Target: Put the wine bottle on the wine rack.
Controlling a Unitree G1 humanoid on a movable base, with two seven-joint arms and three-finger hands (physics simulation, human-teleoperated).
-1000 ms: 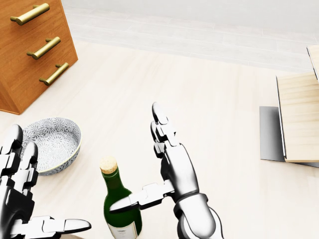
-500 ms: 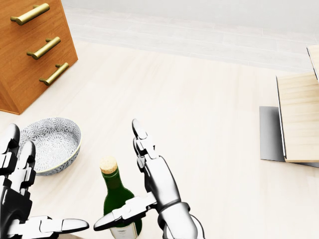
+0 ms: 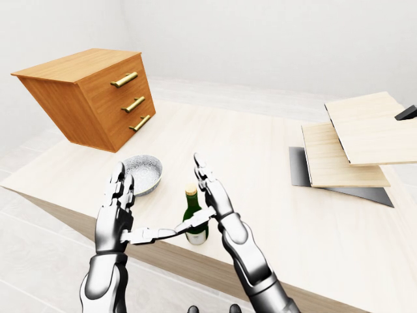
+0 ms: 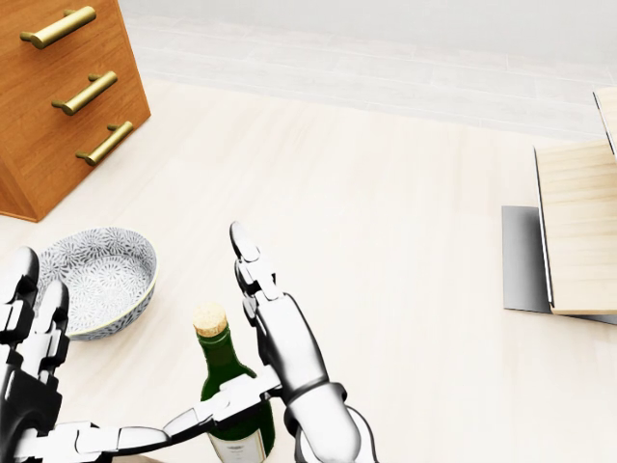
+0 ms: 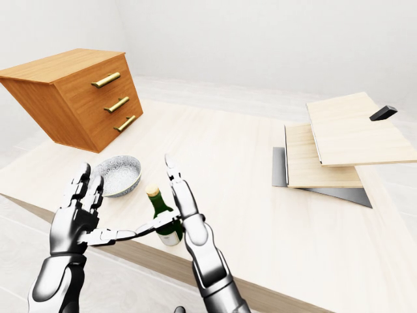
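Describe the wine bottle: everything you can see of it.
The wine bottle is dark green glass with a tan cork in its neck and a pale label low on its body. It stands upright near the tabletop's bottom edge in the head view, just right of the patterned bowl. The right hand, fingers extended, stands beside it at its right, thumb crossing the bottle's body; the left hand is open at its left. Neither hand has closed round it.

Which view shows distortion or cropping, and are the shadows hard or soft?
Left-eye view: the drawer cabinet leans, wide-angle stretch. Head view: sharp, but the wine bottle is cut by the bottom edge. Right-eye view: only faint, soft shadows on the table, no glare.
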